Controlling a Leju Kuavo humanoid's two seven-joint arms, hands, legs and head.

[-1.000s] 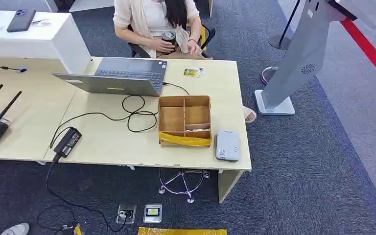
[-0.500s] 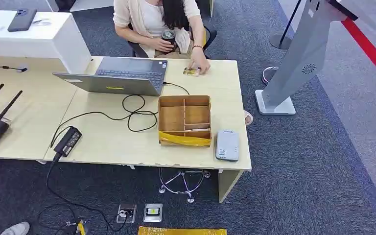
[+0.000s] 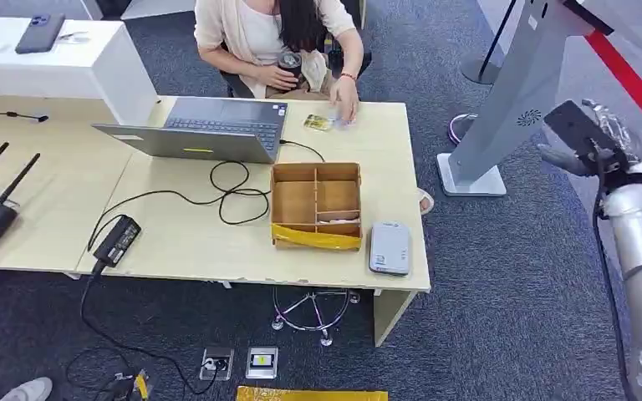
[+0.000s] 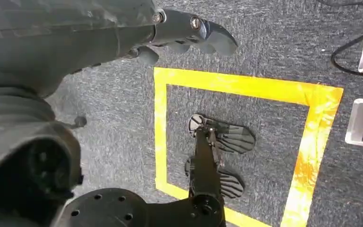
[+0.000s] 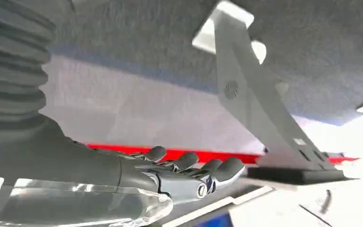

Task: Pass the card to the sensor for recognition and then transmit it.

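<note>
Pale wood bench carries everything, w/ a cardboard divider box as landmark. Card lies beyond the box, at the bench's far edge, a seated person's hand just beside or touching it — cannot tell which. Grey sensor sits just right of the box, at the near edge. Laptop is left of and beyond the box, black cable looping between them.

Right hand is raised well right of the box, off the bench, fingers extended and apart, holding nothing. Left hand hangs over the carpet, fingers extended, nothing in them.

Step in hand, as I judge it: taking the card. Best done by reaching in w/ an open palm, approaching slowly near the person's fingers, gripping the card flat.

Box has three compartments — the right near one seems to hold a thin flat item, the others look bare. Yellow tape runs along its near wall.
</note>
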